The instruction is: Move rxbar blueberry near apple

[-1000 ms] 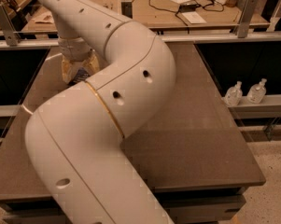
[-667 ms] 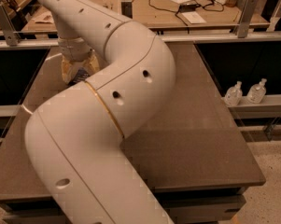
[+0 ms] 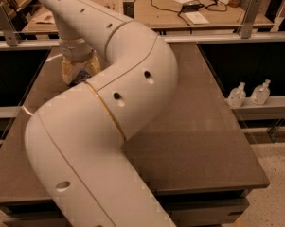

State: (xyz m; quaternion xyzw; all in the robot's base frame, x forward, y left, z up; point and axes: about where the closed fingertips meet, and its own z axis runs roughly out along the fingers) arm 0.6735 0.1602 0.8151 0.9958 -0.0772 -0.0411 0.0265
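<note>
My gripper (image 3: 79, 72) hangs low over the far left part of the brown table (image 3: 203, 126), at the end of my white arm (image 3: 118, 79), which fills the left and middle of the camera view. Right at the gripper's tip shows a small dark navy patch, the rxbar blueberry (image 3: 82, 76); most of it is covered by the gripper and arm. The apple is hidden from view.
Two small clear bottles (image 3: 248, 94) stand on a ledge off the table's right edge. A metal rail (image 3: 218, 38) runs along the far edge, with a wooden bench holding cables and papers (image 3: 184, 6) behind it.
</note>
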